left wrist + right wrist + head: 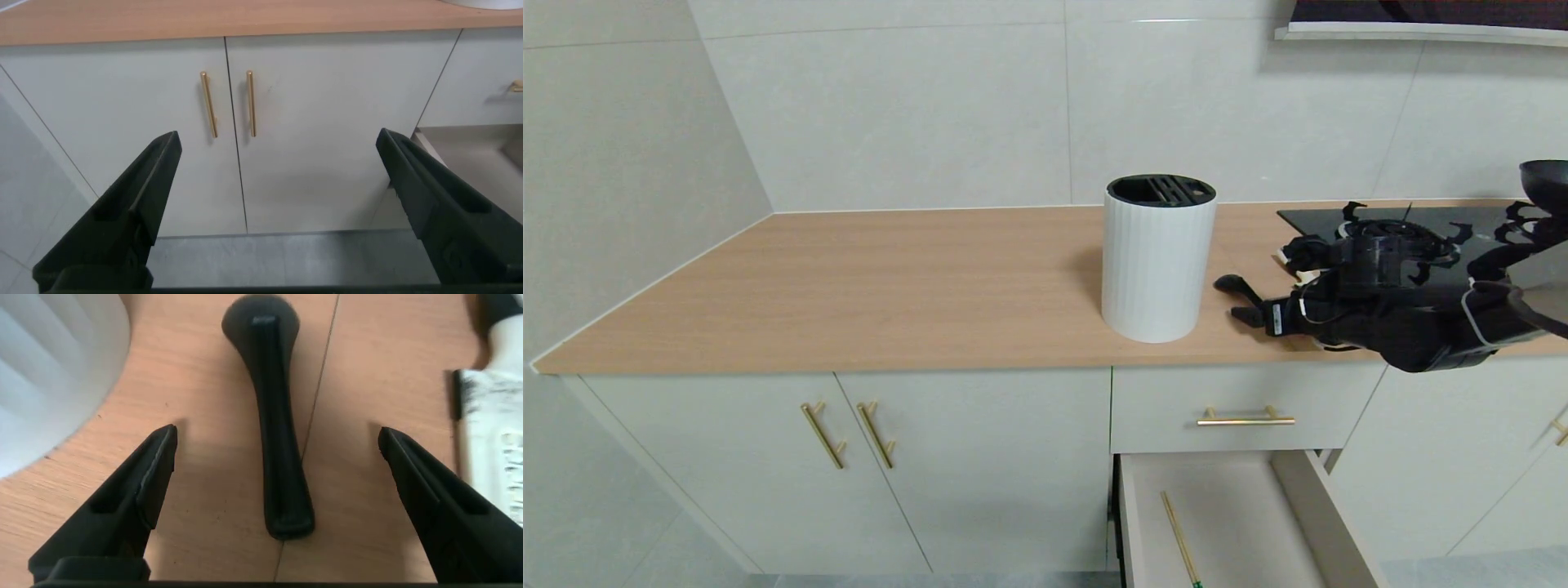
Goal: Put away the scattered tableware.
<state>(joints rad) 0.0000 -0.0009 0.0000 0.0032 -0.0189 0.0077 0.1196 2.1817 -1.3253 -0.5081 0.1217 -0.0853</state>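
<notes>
- Pale drawer [1298,498] hangs open under the counter, nearest the robot, with chopsticks [1180,543] lying on its floor.
- The left gripper [276,143] is low and well apart from the work. It faces the cabinet doors [327,122], jaws wide, nothing held.
- The wood countertop [890,286] carries the target, a black spoon. It lies flat, just beside the holder. Its working end is in view, a rounded bowl.
- The right gripper [276,434] sits over the handle, spread open and empty, one finger on each side. The handle runs roughly centred between them.
- Step in hand, as judged: grasping the handle.
  - Go straight down until the tips nearly meet the counter, since the handle lies flat with little room under it.
  - Close across the narrow waist, not the bulbed end, so it doesn't squirt out.
  - Lift clear before any rotation.
- Clearance risk: the white ribbed utensil holder [1158,278] is close to one finger. A white-and-black item [490,449], not identifiable, is close to the other.
- The holder's black slotted top is the likely destination, though the drawer is also possible. A slot needs the utensil near vertical.
- The black cooktop [1319,219] sits farthest back, on the right.
</notes>
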